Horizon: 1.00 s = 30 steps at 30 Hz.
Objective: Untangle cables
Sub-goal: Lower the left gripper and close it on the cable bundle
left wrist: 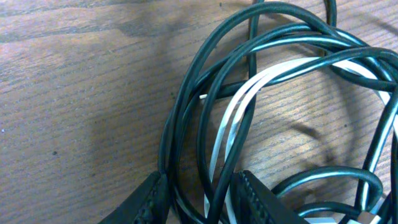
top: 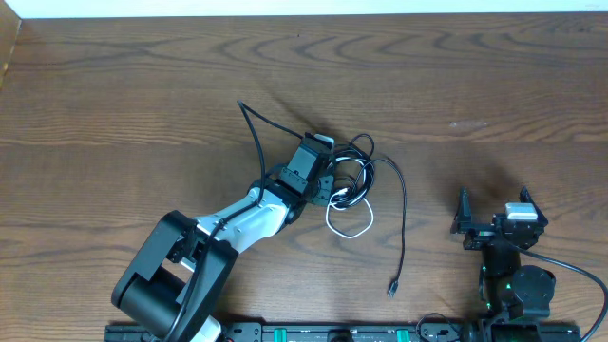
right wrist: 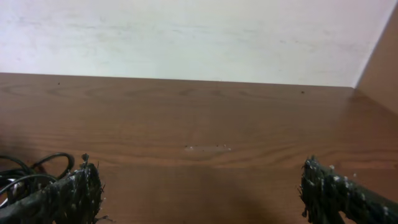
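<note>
Step in hand: first grab into the knot, tangle not yet pulled apart.
Left gripper [left wrist: 199,196]: down on the cables [top: 353,180], fingers apart, black strands and the white cord [left wrist: 233,118] running between the fingertips [left wrist: 149,199]; not yet clamped.
Cables: bunched directly ahead of and under the left gripper; one black tail trailing off toward the right gripper's side, plug end [top: 391,288] lying loose on the table [top: 114,104].
Right gripper [right wrist: 199,193]: fingers wide apart, holding nothing, hovering well apart from the tangle.
Next move calls for: closing on a single strand, likely the white one, then drawing it clear; risk of dragging the whole bundle along.
</note>
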### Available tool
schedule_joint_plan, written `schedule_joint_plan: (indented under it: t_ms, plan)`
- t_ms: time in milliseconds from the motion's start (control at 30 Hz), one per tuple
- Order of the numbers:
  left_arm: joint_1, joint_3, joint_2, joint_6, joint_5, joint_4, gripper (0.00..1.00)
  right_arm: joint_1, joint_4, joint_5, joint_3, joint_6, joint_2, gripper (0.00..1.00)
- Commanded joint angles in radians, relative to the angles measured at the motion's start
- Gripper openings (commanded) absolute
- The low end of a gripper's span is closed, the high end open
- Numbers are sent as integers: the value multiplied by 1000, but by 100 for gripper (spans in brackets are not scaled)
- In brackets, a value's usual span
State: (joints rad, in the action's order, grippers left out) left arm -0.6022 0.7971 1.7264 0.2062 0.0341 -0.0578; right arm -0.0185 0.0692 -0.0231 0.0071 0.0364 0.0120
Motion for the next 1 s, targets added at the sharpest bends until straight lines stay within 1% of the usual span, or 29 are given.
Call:
schedule_joint_plan:
  t_ms: [0, 233, 367, 400, 433, 500, 567, 967]
  plan:
    - [0, 19, 16, -5, -13, 1, 36, -7, 3, -11, -2, -10, -5, 99]
    - [0, 18, 31, -5, -13, -3, 36, -7, 3, -11, -2, -10, -5, 99]
    - [0, 18, 32, -5, -13, -3, 20, -7, 3, -11, -2, -10, -5, 99]
    - [0, 18, 32, -5, -13, -3, 19, -7, 3, -11, -2, -10, -5, 99]
    - [0, 18, 32, -5, -13, -3, 13, -7, 3, -11, -2, -10, -5, 99]
    - [0, 18, 32, -5, -13, -3, 9, -7, 3, -11, -2, -10, -5, 99]
    - [0, 18, 32, -5, -13, -3, 8, -7, 3, -11, -2, -10, -5, 99]
    - [0, 18, 32, -5, -13, -3, 8, -7, 3, -11, -2, -10, -5, 99]
